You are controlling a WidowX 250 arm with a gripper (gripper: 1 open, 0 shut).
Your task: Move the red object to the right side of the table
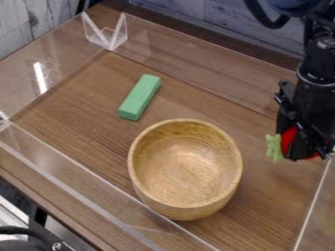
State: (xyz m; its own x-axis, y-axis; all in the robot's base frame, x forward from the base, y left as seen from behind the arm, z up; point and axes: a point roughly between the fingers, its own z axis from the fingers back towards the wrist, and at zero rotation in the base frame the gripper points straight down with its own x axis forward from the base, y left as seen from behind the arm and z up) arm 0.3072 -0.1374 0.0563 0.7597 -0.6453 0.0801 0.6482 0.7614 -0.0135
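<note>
The red object point(291, 147) is a small red toy fruit with a green leaf on its left side, seen low at the table's right edge. My gripper point(300, 145) points straight down and is shut on it; only a sliver of red and the leaf show between the black fingers point(309, 137). Whether the fruit touches the wood-grain table point(78, 103) is hidden by the fingers.
A wooden bowl point(185, 167) sits at the front centre, just left of the gripper. A green rectangular block point(139, 96) lies behind it to the left. Clear acrylic walls point(311, 211) edge the table, the right wall close beside the gripper. A clear stand point(105, 31) is at the back left.
</note>
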